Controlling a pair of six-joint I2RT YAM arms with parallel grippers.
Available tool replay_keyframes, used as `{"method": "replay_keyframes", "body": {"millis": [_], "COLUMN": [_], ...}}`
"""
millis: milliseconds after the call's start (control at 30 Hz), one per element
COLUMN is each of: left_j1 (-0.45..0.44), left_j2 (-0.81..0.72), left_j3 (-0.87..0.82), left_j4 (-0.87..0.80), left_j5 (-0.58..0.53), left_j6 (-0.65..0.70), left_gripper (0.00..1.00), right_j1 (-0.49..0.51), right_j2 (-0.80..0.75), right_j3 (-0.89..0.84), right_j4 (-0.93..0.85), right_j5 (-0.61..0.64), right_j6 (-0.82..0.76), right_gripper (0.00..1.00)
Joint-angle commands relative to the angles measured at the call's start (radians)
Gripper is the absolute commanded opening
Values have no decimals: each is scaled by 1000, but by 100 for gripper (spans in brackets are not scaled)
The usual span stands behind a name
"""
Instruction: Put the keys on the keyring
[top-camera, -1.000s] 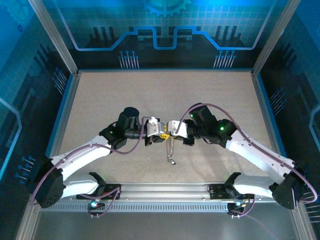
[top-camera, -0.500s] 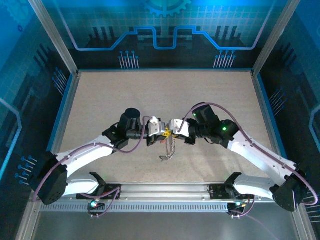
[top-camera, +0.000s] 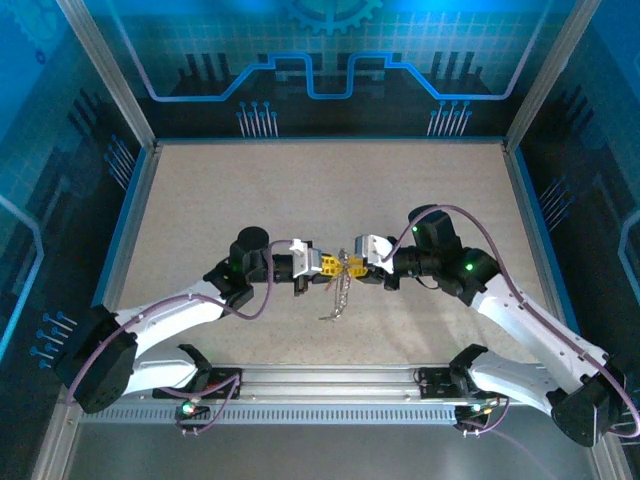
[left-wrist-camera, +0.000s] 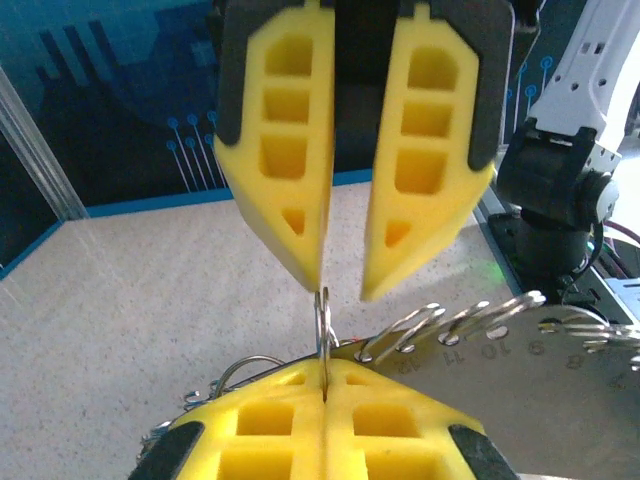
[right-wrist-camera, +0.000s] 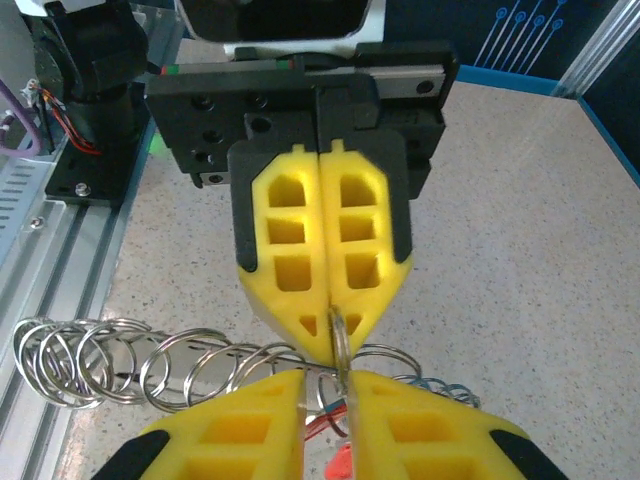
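My two grippers meet tip to tip above the middle of the table. A small silver split ring (left-wrist-camera: 324, 318) stands on edge with my left gripper (left-wrist-camera: 325, 372) shut on it. My right gripper (right-wrist-camera: 326, 385) is open a little, and the ring (right-wrist-camera: 340, 340) lies in the gap against one finger. From the ring hangs the keyring (top-camera: 338, 296), a row of wire loops (right-wrist-camera: 130, 365) on a numbered metal strip (left-wrist-camera: 520, 375). Under my right fingers shows a red key tag (right-wrist-camera: 340, 465). The keys' metal is hidden.
The beige table (top-camera: 320, 190) is walled by blue panels and an aluminium frame. A metal rail (top-camera: 330, 380) with both arm bases runs along the near edge. The right arm's dark base stands farther off behind the strip.
Both wrists have levelled out and the meeting point has shifted slightly right. The right elbow has swung out to the right. The hanging keyring's lower end has swung left.
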Motion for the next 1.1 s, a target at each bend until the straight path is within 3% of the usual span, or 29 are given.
{"method": "replay_keyframes", "body": {"millis": [0, 267, 1067], "left_j1": [2, 2, 1], "left_j2": [-22, 6, 25], "left_j3": [-3, -13, -29], "left_j4": [122, 208, 280], "left_j5": [48, 69, 78], "left_j6": [-27, -69, -55], "left_gripper": [0, 0, 0], "right_j1": [-13, -12, -51], "right_j2": [-5, 11, 1], "right_j3": [-12, -12, -61], "right_j4": [18, 34, 112], "right_j5": [-37, -51, -70], "right_j6": [17, 26, 88], "right_gripper": [21, 16, 24]}}
